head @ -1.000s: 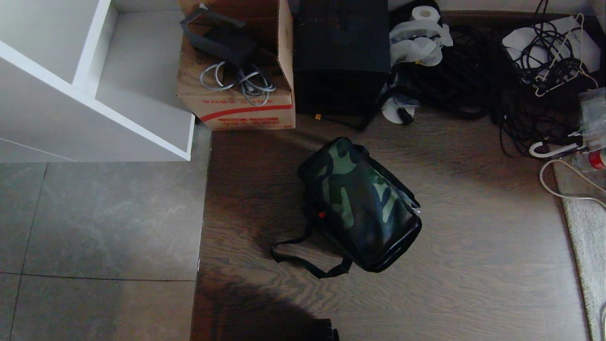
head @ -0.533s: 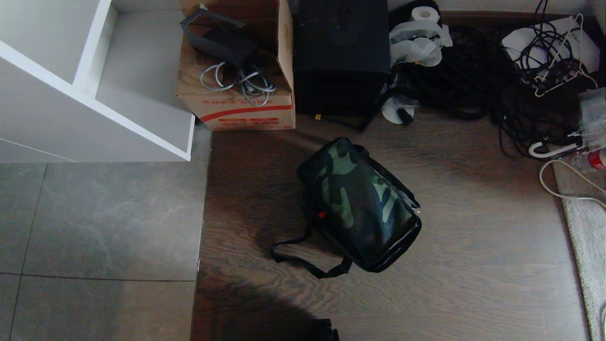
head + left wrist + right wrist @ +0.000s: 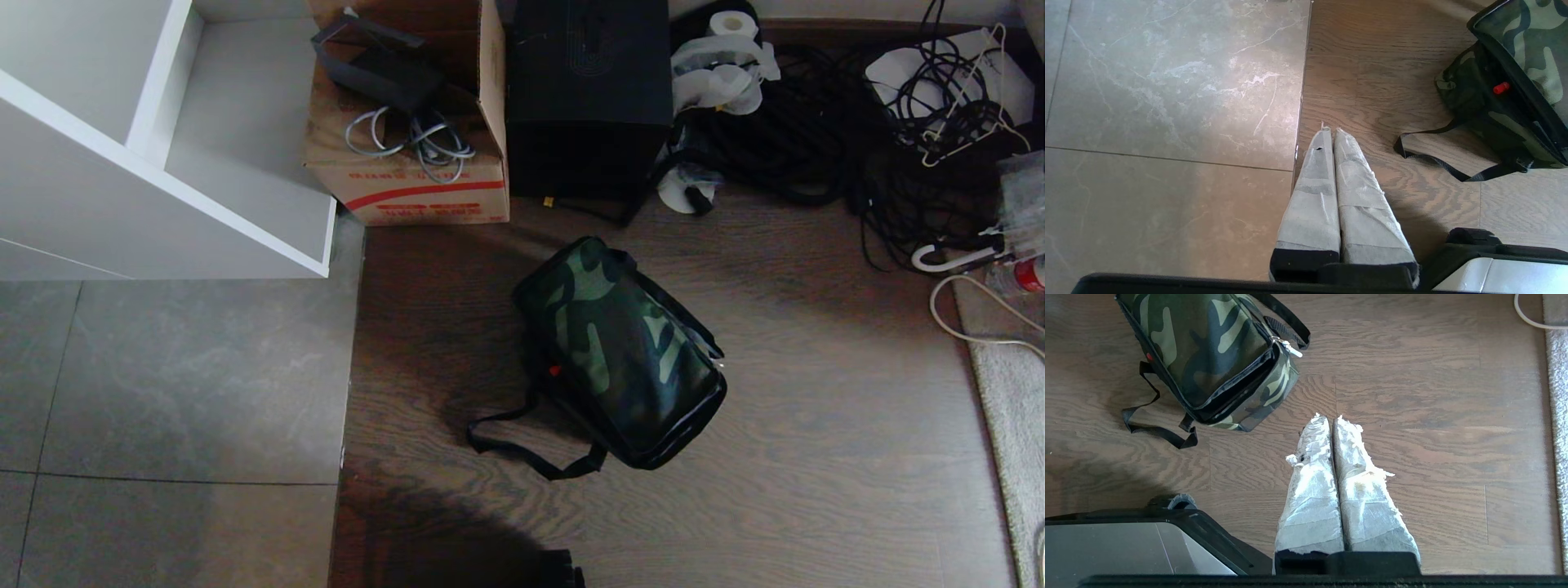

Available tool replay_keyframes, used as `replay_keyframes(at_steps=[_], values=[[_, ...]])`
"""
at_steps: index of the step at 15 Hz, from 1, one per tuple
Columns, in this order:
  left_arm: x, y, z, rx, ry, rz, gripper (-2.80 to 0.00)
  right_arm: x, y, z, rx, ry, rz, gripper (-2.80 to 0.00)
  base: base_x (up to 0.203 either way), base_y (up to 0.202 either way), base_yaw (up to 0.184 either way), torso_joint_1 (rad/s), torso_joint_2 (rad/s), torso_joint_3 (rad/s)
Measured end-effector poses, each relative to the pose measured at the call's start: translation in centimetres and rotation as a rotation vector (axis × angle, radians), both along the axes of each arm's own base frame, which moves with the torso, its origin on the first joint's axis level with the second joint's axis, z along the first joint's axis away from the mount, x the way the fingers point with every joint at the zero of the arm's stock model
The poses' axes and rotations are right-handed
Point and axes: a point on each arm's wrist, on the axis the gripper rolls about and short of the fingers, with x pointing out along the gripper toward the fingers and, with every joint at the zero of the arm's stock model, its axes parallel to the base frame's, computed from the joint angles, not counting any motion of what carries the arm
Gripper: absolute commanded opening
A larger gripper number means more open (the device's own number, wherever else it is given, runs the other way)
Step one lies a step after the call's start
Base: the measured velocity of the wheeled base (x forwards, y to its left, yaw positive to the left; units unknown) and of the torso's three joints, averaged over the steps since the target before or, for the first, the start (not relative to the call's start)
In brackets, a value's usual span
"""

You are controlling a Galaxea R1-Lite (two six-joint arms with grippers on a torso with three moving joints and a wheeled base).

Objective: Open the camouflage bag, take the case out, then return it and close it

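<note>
Nearest, the left tool (image 3: 1329,132) and the right tool (image 3: 1331,418) hang above the floor, each with its tape-wrapped fingers pressed together and holding nothing. Farther, the boxy green-black-tan camouflage bag (image 3: 620,351) lies closed on the dark wooden floor (image 3: 816,425), with its black shoulder strap (image 3: 522,449) spread beside it. Behind it stand a brown cardboard carton (image 3: 408,171) and a tall black box (image 3: 588,90).
</note>
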Motion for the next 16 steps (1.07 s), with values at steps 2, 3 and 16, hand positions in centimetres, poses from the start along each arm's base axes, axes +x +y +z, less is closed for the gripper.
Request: replay_keyframes(at_steps=[2, 3, 16], values=[[0.0, 0.0, 0.0, 0.002, 0.0, -0.001, -2.8, -0.02, 0.0, -0.01, 0.0, -0.004, 0.0, -2.8, 0.0, 0.0, 0.0, 0.0, 0.0, 0.0], [0.0, 0.0, 0.0, 0.001, 0.0, -0.001, -2.8, -0.02, 0.0, 0.0, 0.0, -0.004, 0.0, -2.8, 0.0, 0.0, 0.0, 0.0, 0.0, 0.0], [0.0, 0.0, -0.02, -0.002, 0.002, -0.001, -2.8, -0.02, 0.0, 0.01, 0.0, -0.005, -0.001, -2.8, 0.0, 0.0, 0.0, 0.001, 0.0, 0.043]])
